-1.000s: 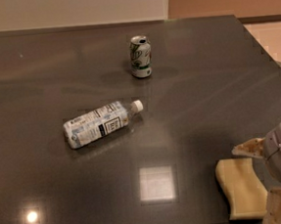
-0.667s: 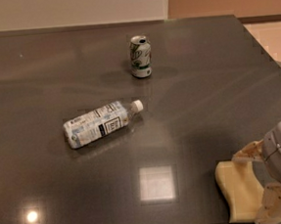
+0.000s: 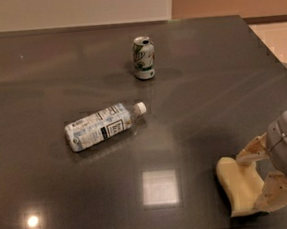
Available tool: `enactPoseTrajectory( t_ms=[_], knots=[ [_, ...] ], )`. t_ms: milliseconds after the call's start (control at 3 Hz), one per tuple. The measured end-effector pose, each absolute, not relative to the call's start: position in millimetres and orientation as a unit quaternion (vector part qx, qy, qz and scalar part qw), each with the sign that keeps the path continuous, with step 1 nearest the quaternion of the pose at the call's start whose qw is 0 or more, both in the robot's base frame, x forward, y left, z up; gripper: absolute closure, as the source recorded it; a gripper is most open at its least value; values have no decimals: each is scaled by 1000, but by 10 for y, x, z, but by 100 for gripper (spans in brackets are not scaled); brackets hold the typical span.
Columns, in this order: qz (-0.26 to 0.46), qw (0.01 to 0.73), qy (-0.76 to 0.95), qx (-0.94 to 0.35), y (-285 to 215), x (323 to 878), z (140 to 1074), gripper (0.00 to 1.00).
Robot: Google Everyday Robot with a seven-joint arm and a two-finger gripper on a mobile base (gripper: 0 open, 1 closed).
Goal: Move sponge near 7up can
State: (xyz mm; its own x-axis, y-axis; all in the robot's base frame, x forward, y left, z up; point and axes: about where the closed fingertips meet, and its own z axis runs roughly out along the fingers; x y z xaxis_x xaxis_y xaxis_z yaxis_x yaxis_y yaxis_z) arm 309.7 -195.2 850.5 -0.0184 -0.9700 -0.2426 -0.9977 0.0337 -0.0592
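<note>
The pale yellow sponge (image 3: 238, 183) lies at the front right of the dark table (image 3: 207, 96). My gripper (image 3: 264, 173) is at the sponge's right side, with one tan finger (image 3: 251, 150) above it and the other below. The fingers are closed against the sponge. The 7up can (image 3: 143, 58) stands upright at the far middle of the table, well away from the sponge and the gripper.
A clear plastic bottle (image 3: 102, 127) with a white cap lies on its side in the middle of the table, between the can and the front edge. The table's front edge runs just below the sponge, and its right edge is close by.
The lower finger has moved up towards the upper one, closing on the sponge. The sponge has shifted slightly up and to the left. The can and bottle have not moved.
</note>
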Motion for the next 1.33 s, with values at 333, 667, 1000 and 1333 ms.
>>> enactPoseTrajectory(
  t_ms=[333, 667, 1000, 1333],
  knots=[
    [71, 137, 705, -692, -1829, 3226, 8872, 100],
    [74, 163, 701, -691, -1650, 3500, 9246, 100],
    [77, 188, 702, -682, -1439, 3917, 9563, 100],
    [76, 205, 709, -671, -1248, 4382, 9772, 100]
  ],
)
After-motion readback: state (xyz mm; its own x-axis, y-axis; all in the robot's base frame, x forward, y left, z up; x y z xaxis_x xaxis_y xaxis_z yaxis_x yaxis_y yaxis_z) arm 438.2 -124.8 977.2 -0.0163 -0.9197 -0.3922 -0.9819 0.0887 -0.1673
